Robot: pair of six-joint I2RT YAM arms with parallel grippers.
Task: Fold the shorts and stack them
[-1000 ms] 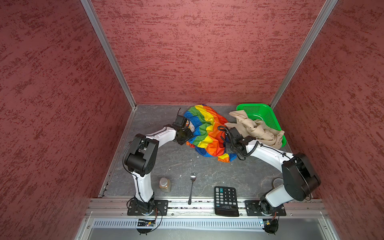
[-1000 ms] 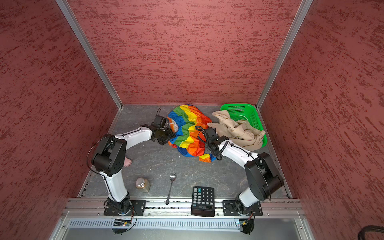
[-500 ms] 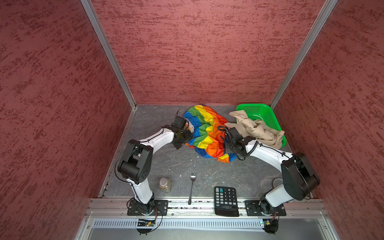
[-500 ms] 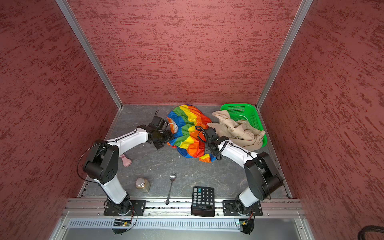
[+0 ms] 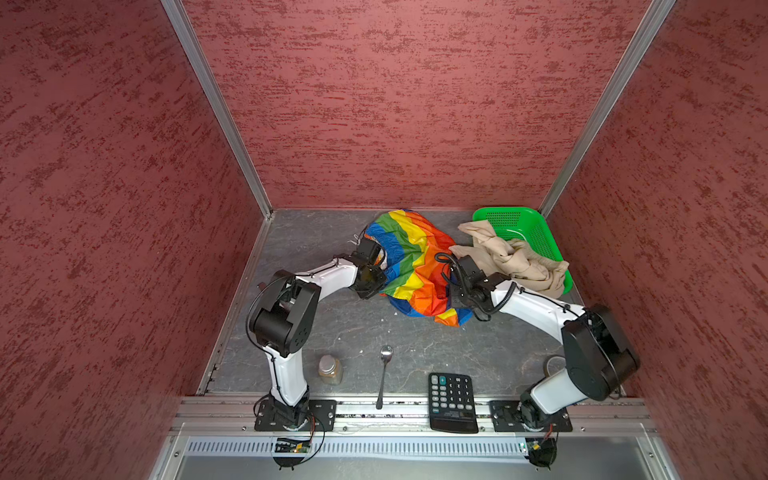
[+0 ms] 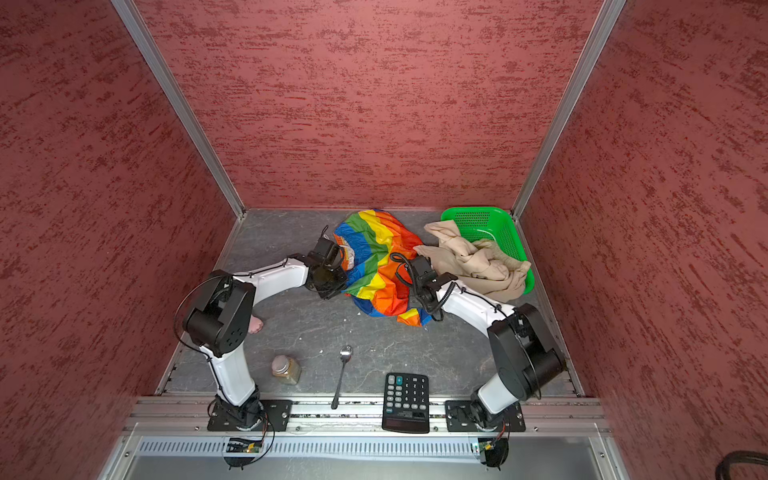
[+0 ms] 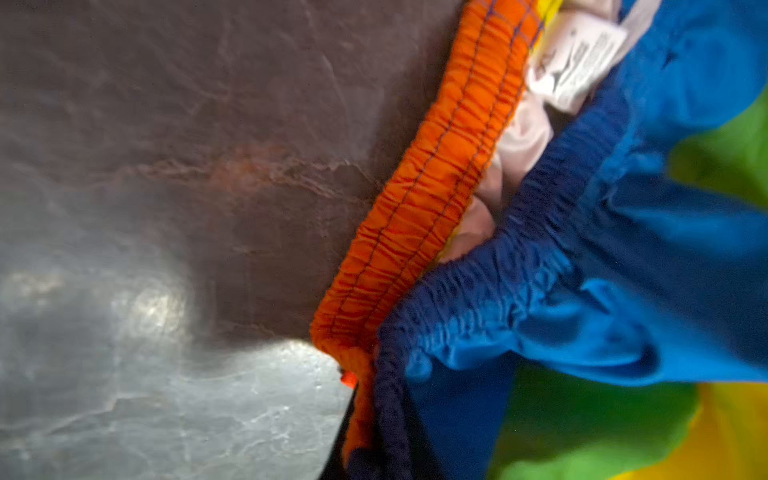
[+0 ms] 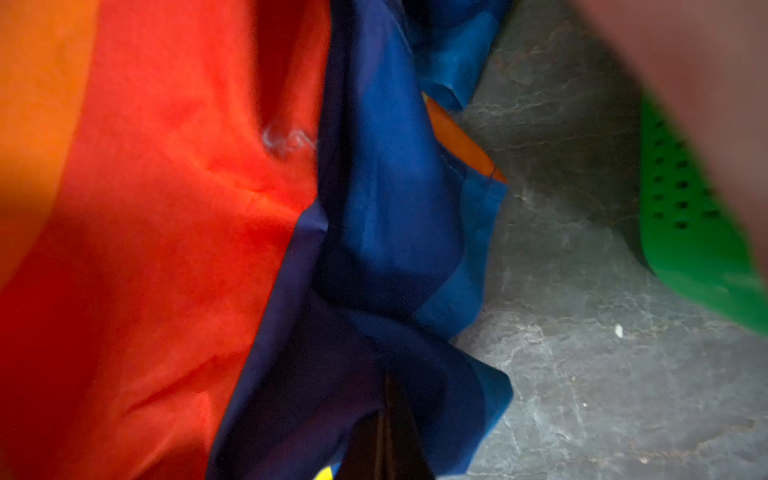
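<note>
Rainbow-striped shorts [image 5: 409, 266] lie crumpled beside bunched beige shorts [image 5: 511, 262]

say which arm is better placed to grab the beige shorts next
Right. The beige shorts lie over the rim of the green basket, beside the right gripper, which must first release the rainbow shorts. The left gripper, shut on their waistband, sits on the far side of them.

calculator [image 5: 452, 401]: keys illegible | rainbow shorts [image 7: 665, 249] tag [image 7: 577, 58]: print blurred

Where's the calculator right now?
In both top views the calculator lies at the front, between the spoon and the right arm's base.
</note>
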